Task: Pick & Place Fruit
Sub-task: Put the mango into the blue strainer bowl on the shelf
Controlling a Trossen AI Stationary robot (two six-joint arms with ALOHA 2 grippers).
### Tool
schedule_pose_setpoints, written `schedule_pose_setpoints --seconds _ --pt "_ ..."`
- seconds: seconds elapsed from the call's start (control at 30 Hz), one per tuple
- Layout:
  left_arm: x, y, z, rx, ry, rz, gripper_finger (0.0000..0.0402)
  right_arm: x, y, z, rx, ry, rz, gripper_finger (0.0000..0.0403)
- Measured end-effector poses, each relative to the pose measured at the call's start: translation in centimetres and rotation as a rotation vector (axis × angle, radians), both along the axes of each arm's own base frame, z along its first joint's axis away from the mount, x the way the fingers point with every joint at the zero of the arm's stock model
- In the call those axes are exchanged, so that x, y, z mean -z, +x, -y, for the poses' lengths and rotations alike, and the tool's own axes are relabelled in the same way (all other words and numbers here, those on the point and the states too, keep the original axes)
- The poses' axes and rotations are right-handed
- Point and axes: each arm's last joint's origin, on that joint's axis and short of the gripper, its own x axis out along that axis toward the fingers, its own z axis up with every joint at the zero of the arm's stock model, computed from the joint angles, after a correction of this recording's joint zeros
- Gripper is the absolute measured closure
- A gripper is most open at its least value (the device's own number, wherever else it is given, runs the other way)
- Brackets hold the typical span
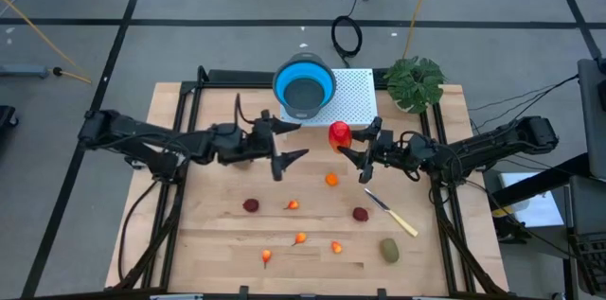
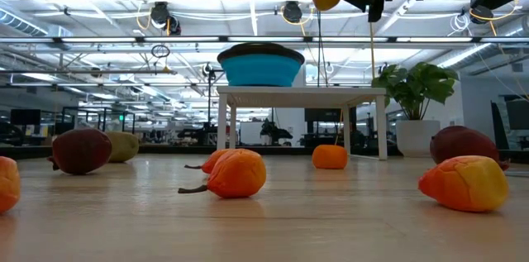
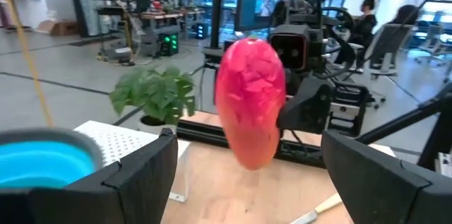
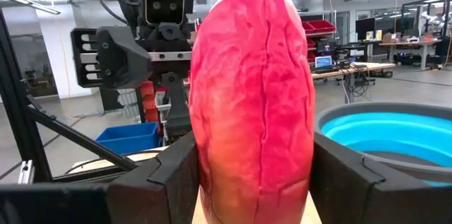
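right gripper [image 1: 352, 145] clamped on red-yellow elongated fruit [image 1: 339, 133], frame centre, possibly a mango | left gripper [image 1: 284, 142] fingers apart

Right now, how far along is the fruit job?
Done: nothing shows in the blue bowl yet. In hand: the right pincer holds the red-yellow fruit up off the table, beside the bowl; the left pincer waits open. Left: two dark red balls, two brown-green ovals and small orange pieces still on the table.

Both of the 2 arms are dark, almost black, built of slim jointed segments with black cables trailing along them; the left gripper [image 1: 284, 145] and right gripper [image 1: 358, 152] end in blocky matte fingers (2 apiece).
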Motion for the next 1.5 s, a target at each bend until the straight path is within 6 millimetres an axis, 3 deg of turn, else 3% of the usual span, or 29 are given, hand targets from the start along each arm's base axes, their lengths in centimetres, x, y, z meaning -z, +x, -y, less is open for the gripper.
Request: schedule_pose_setpoints --seconds 0.37,1.07,1.37,1.5 --pt "-0.2 3.8 -0.6 0.013 0.003 -0.051 0.0043 0.0 0.0 -0.1 -0.052 -0.010 0.001 0.0195" --pt "0.1 8.4 -1.0 0.186 -0.007 -0.059 0.0039 0.0 0.1 -0.5 -0.192 0.028 0.014 0.0195" --pt "-0.3 8.7 -1.6 0.211 -0.075 -0.036 0.0041 0.4 0.2 -0.5 -0.197 0.057 -0.028 0.0195" --pt "-0.2 8.7 -1.6 0.211 -0.086 -0.043 0.0069 0.4 0.2 -0.5 -0.197 0.057 -0.023 0.0195"
